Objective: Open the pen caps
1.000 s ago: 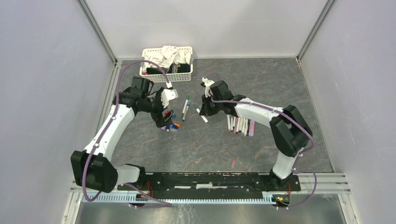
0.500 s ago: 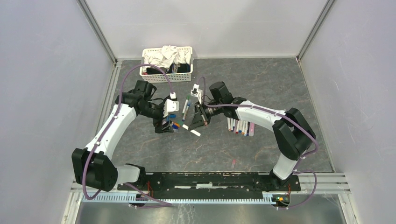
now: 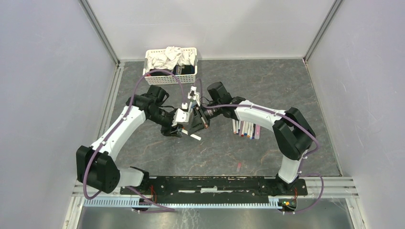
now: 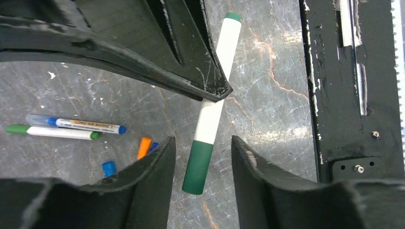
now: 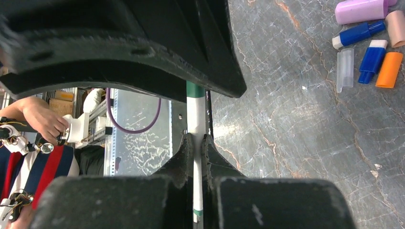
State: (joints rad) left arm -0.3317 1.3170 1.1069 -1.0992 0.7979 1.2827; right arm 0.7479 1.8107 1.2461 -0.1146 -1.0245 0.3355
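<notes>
My right gripper (image 5: pixel 197 140) is shut on the white barrel of a pen (image 4: pixel 228 38), seen as a white stub (image 3: pixel 195 137) where the two grippers meet in the top view. The pen's green cap (image 4: pixel 198 167) hangs between the fingers of my left gripper (image 4: pixel 203 143), which stands open with a gap on each side of the cap. Loose pen caps lie on the table: orange (image 4: pixel 143 148) and blue (image 4: pixel 109 168), and lilac (image 5: pixel 361 10), orange (image 5: pixel 389 70) and blue (image 5: pixel 371 59).
Two pens, one blue (image 4: pixel 76 125) and one green (image 4: pixel 52 132), lie under the grippers. A row of pens (image 3: pixel 246 129) lies under the right arm. A white basket (image 3: pixel 170 78) of cloths stands at the back. A small pink piece (image 3: pixel 239 166) lies near the front rail.
My right gripper has carried the pen left and nearer, up to the left gripper. The left gripper has moved right and narrowed its jaws around the green cap.
</notes>
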